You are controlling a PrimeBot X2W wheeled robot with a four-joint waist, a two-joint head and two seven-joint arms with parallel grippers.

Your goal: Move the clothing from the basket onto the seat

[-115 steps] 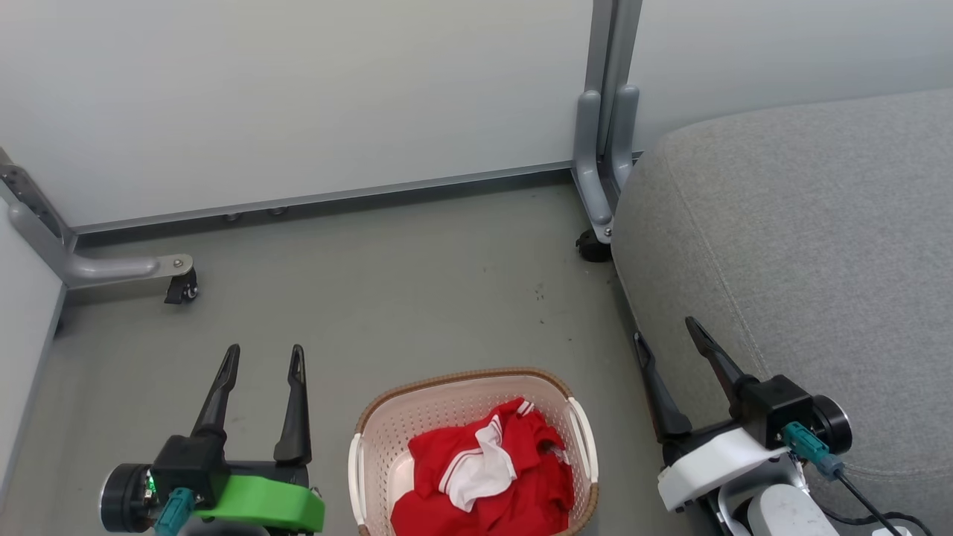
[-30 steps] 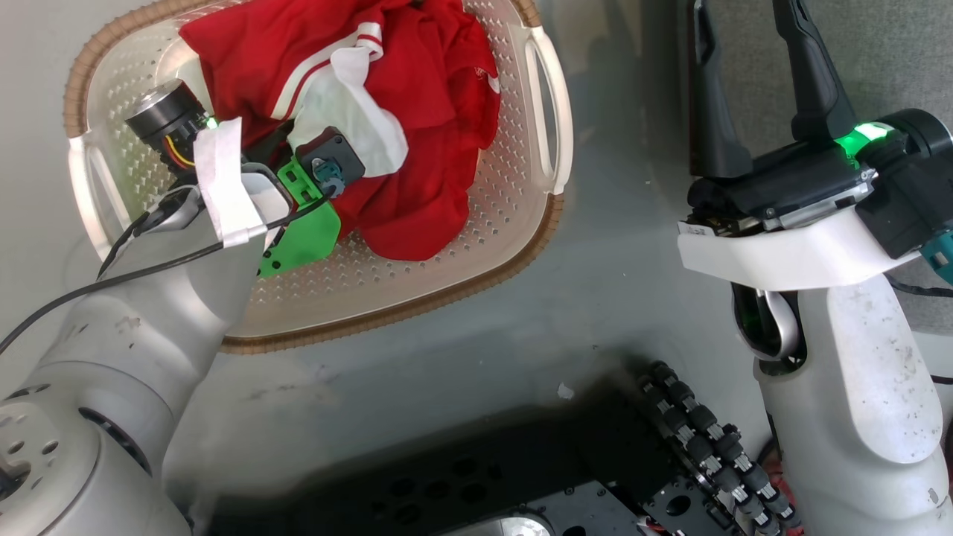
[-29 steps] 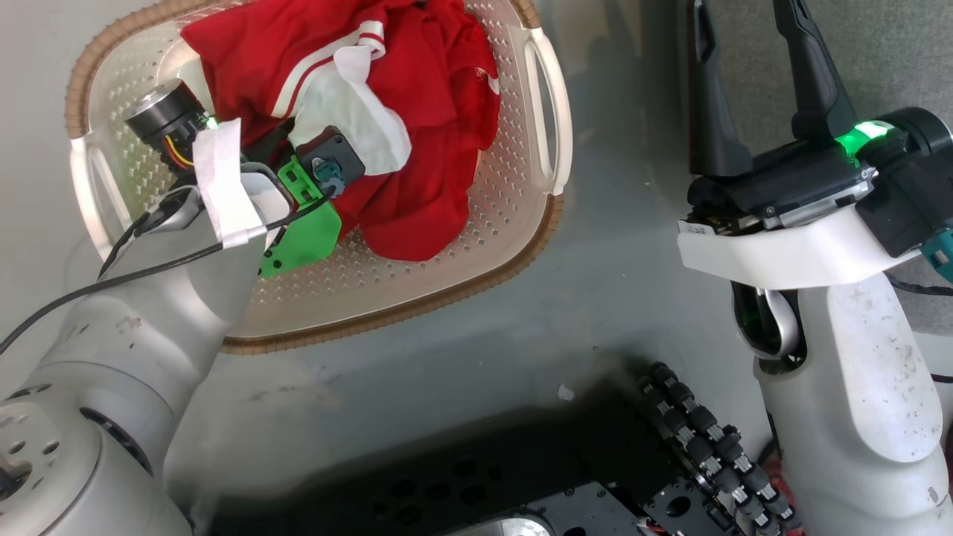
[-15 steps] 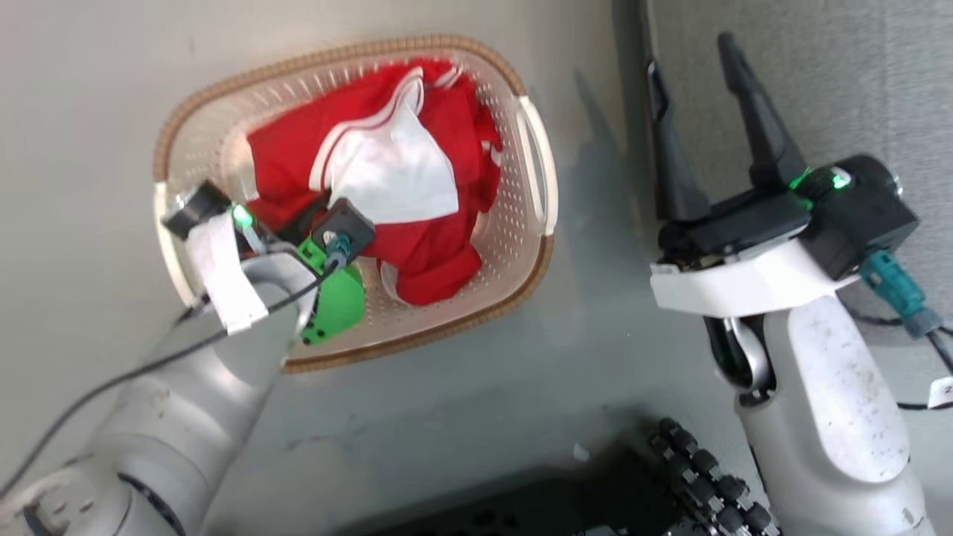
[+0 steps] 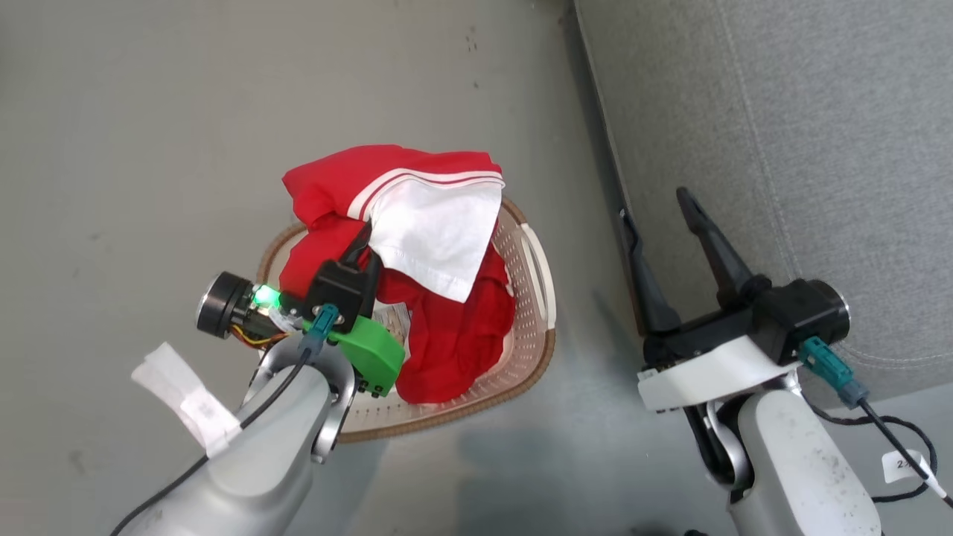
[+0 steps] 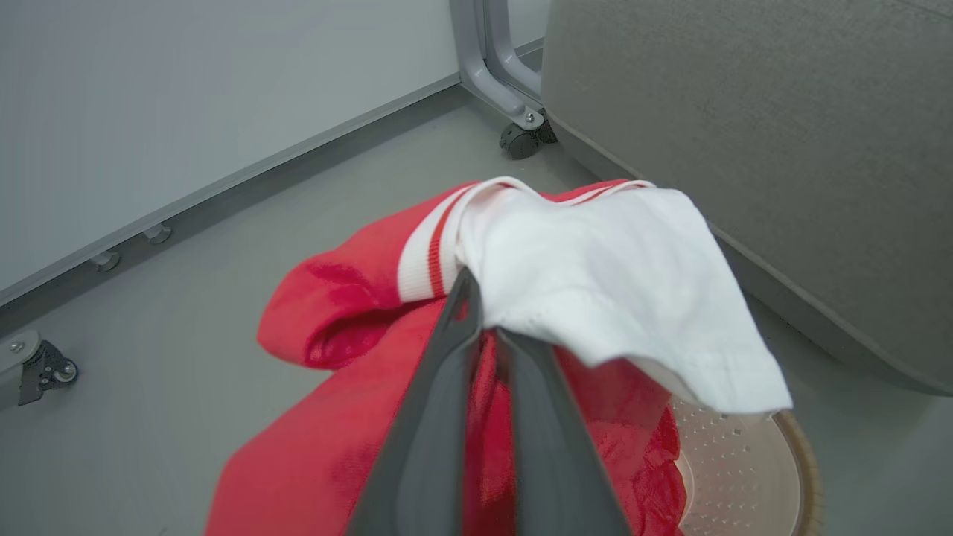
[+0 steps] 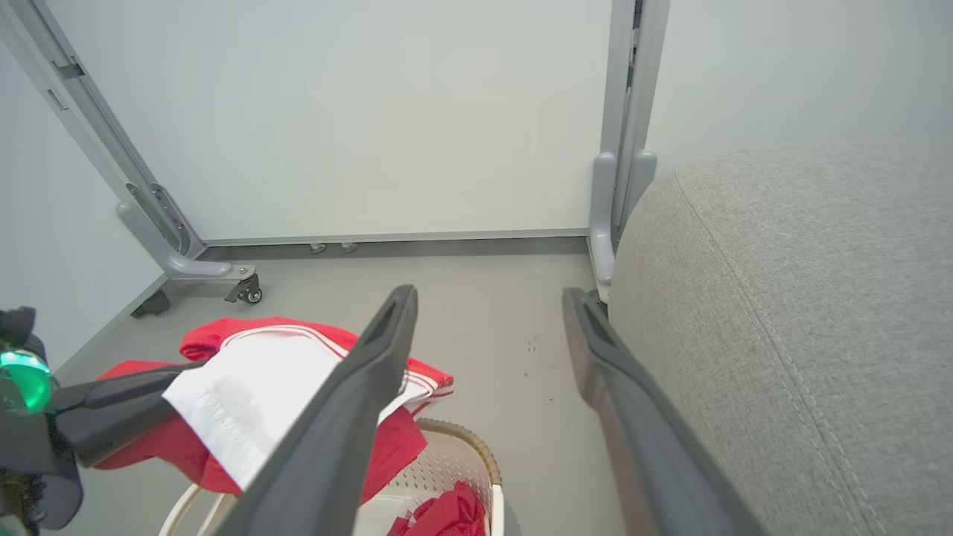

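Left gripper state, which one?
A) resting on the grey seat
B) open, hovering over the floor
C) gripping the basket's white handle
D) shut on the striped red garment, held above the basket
D: the left wrist view shows the left gripper with its fingers pinched together on the striped red garment, which hangs above the basket.

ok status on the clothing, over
Left tool shut on striped red garment, raised over basket. Right tool open, empty, standing between basket and seat. More red cloth down in basket.
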